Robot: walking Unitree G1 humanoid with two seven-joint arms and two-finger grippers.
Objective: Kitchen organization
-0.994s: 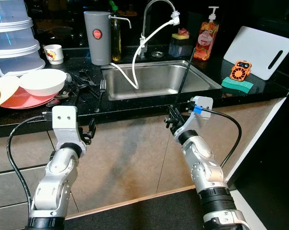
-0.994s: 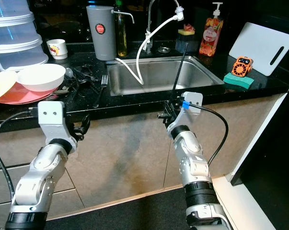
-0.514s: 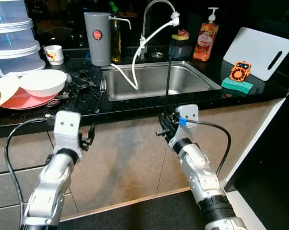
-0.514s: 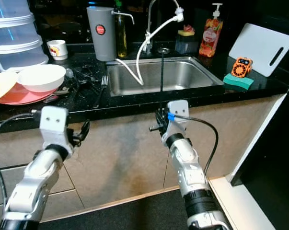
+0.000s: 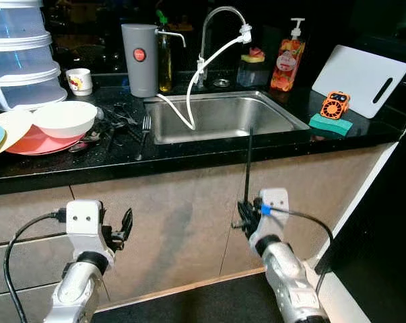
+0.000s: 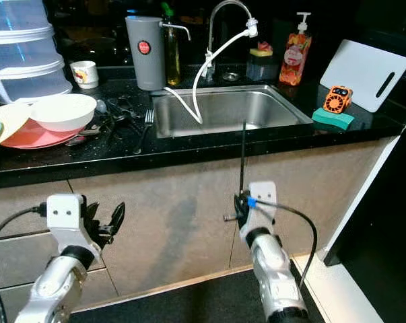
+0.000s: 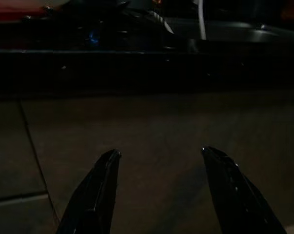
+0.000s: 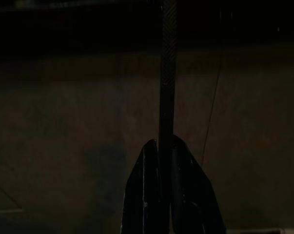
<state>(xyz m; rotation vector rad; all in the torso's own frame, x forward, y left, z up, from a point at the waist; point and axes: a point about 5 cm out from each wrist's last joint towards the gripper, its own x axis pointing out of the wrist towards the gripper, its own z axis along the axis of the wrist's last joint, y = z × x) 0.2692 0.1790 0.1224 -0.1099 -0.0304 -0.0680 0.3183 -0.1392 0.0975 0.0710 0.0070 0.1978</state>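
Note:
My right gripper hangs below the counter edge in front of the cabinet doors, shut on a thin black rod that stands nearly upright, its tip reaching up past the sink's front rim. In the right wrist view the rod runs straight out from between the closed fingers. My left gripper is also low in front of the cabinets, open and holding nothing; its fingers are spread wide. On the counter at the left sit a white bowl, a pink plate and loose cutlery.
A steel sink with a faucet and white hose sits mid-counter. Behind it are a grey canister, a mug, stacked clear containers and a soap bottle. At the right are a white cutting board and a green sponge.
Both arms have dropped from counter height to well below the counter edge. The rod, earlier leaning right over the sink, now stands nearly upright in the right gripper.

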